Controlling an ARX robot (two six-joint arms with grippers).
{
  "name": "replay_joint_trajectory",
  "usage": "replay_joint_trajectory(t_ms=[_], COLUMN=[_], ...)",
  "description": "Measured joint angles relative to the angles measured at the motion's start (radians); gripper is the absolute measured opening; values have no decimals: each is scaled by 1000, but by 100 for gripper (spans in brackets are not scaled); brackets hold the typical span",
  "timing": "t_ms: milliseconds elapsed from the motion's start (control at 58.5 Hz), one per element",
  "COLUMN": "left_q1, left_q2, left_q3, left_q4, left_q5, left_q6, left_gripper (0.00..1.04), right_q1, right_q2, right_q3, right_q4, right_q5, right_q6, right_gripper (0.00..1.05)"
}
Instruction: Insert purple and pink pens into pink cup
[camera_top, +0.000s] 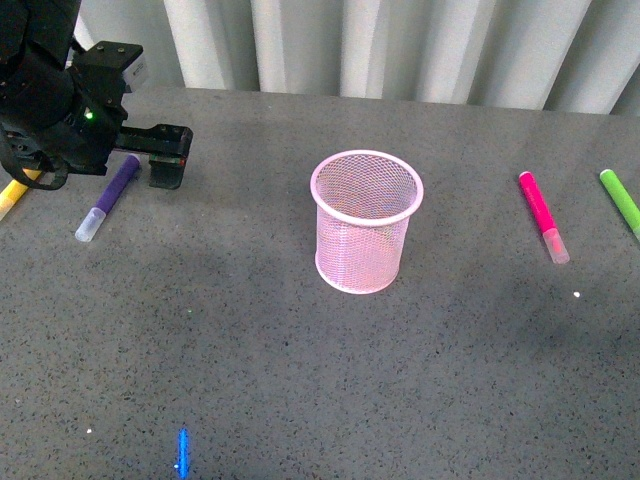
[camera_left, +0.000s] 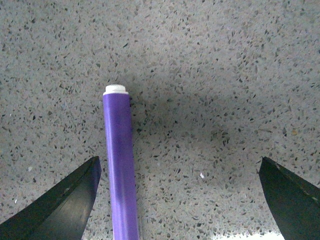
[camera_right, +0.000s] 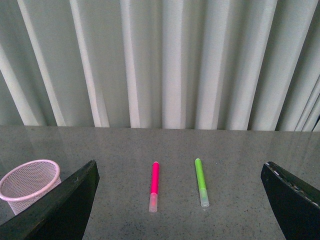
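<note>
The left pincer (camera_top: 148, 165) is sitting in the upper left of the frame, right over the purple pen (camera_top: 110, 197). Its fingers are spread wide and are holding nothing. The pen is lying flat on the gray surface (camera_top: 300, 380). Its length is slanting from lower left, where the clear cap is, up to the right under the pincer.

In the left wrist view the purple pen (camera_left: 120, 170) is running straight out between the fingers. It is lying close beside one finger, not in the middle. I think the pincer needs to slide sideways a bit before closing.

The pink cup (camera_top: 362, 240) is standing upright in the middle. The pink pen (camera_top: 540, 212) is lying far right, nearer the right pincer (camera_right: 180, 170), which is also spread wide.
</note>
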Motion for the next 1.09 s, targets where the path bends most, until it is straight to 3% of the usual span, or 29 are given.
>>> replay_joint_trajectory(t_ms=[821, 1094], left_q1=[48, 32], left_q2=[133, 158], left_q3=[183, 253], left_q4=[-94, -202], left_q5=[2, 16], left_q6=[31, 6], left_gripper=[98, 62], right_q1=[0, 0], right_q2=[0, 0], right_q3=[0, 0], right_q4=[0, 0], right_q5=[0, 0], right_q6=[0, 0], right_gripper=[98, 98])
